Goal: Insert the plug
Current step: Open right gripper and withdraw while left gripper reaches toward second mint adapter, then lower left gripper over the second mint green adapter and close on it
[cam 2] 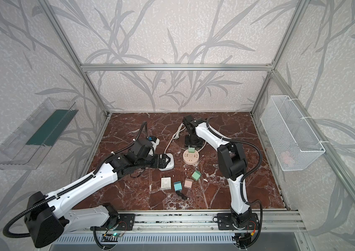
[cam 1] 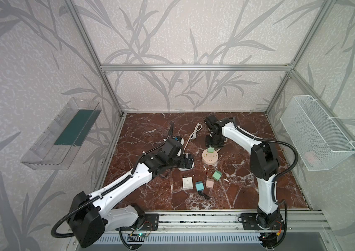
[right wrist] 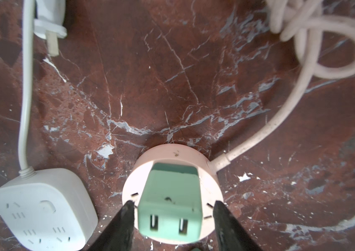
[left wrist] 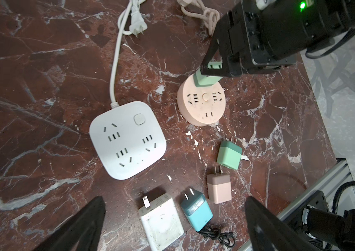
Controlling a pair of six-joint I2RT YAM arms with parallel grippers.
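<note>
Green plug [right wrist: 170, 195] upright in pink socket [right wrist: 172, 154]

We get 2 top views from high at front, looking down on whole table [cam 1: 226, 195]. Wrist cams sit close above it, both sharing pink socket [left wrist: 194, 118].

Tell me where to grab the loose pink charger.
Probably pinch the pink charger across its two long sides, coming straight down: it lies flat, those sides are parallel, and the prongs stick out one end. The blue charger sits close to one corner.
</note>
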